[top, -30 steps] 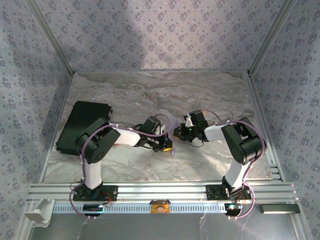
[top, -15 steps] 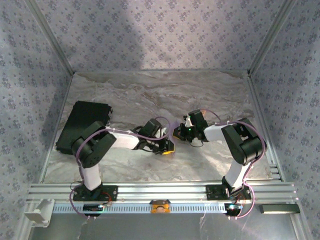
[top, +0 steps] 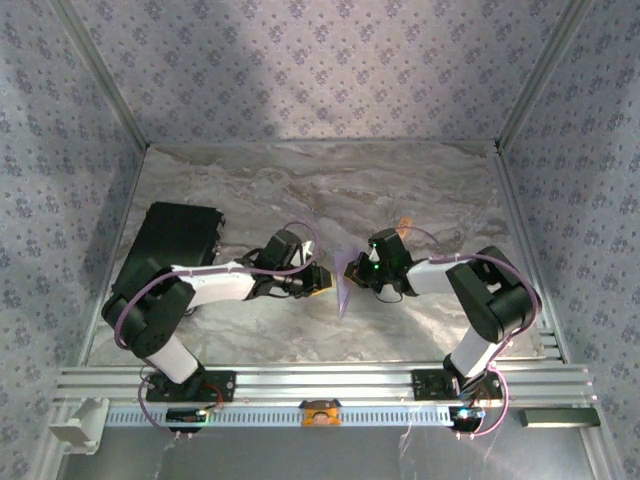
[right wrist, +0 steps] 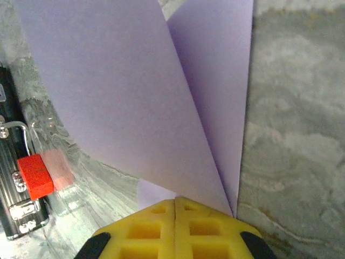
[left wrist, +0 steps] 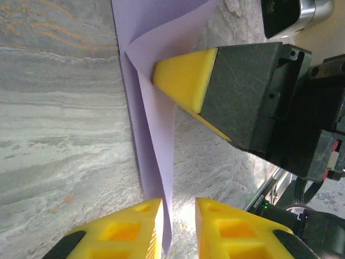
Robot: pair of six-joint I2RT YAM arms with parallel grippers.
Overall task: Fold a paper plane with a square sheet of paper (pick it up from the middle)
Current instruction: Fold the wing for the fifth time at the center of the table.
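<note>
Resting at table (top: 430, 190) centre, the folded sheet of paper (top: 342, 292) looks light and floppy; the right gripper (right wrist: 175, 204) is clenched on its crease, and the left gripper (left wrist: 179, 208), jaws parted clear of its edge, should nip the fold.

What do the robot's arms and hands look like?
The left arm and right arm are black at the joints with white middles, and thin purple cables loop along them. The left hand and right hand have chunky yellow fingers with square holes, on boxy black bodies.
</note>
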